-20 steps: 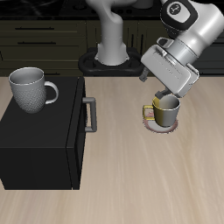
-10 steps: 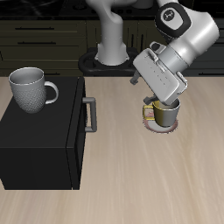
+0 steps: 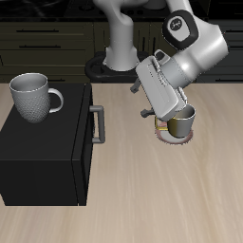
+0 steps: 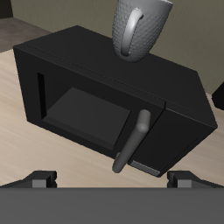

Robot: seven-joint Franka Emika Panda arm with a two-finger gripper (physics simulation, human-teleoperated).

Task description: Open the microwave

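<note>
The microwave (image 3: 43,157) is a large black box on the table with its door shut. Its vertical grey bar handle (image 3: 96,123) faces the middle of the table. My gripper (image 3: 139,100) is open and empty, in the air a short way from the handle, turned toward the door and not touching it. In the wrist view the microwave (image 4: 105,87) fills the frame, with the dark window and the handle (image 4: 131,144) straight ahead. Both fingertips (image 4: 39,179) show wide apart.
A grey mug (image 3: 35,97) stands on top of the microwave and also shows in the wrist view (image 4: 138,24). An olive mug (image 3: 179,121) sits on a small plate (image 3: 167,138) under my arm. Dark cabinets run along the back.
My gripper has moved away from above the olive mug toward the microwave's handle and tilted to face the door. The microwave and the mugs have not moved.
</note>
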